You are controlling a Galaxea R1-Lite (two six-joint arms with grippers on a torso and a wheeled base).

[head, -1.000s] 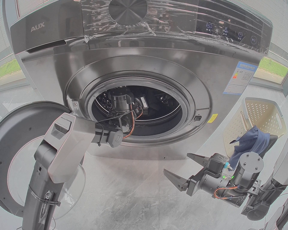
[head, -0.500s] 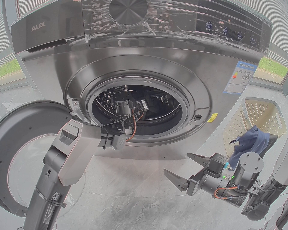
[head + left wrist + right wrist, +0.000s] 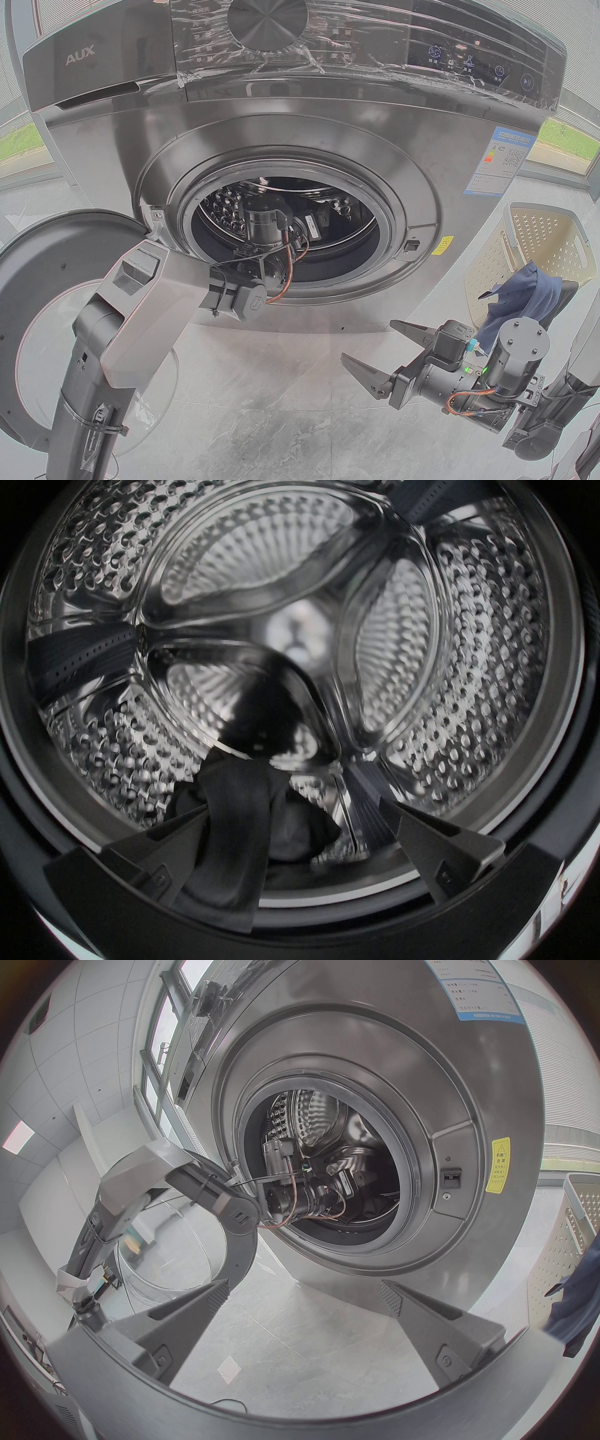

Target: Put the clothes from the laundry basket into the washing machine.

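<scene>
So the left pincer [image 3: 292,806] is inside the shiny dimpled steel drum [image 3: 487,636] of the silver front-loading washing machine [image 3: 312,125], fingers spread wide with nothing gripped. A crumpled black garment [image 3: 237,830] lies at the drum's bottom, trailing over the front lip right beside one finger. The right pincer [image 3: 369,342] hangs wide open above the grey tiled floor [image 3: 262,387], near the beige perforated plastic laundry basket [image 3: 550,231], which has a dark blue cloth [image 3: 525,300] draped over its edge

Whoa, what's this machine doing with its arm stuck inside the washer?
It is loading laundry. The left claw is inside the washing machine, open by a dark garment lying in the drum. The right claw hangs open over the floor, and a blue garment is draped on the laundry basket.
</scene>
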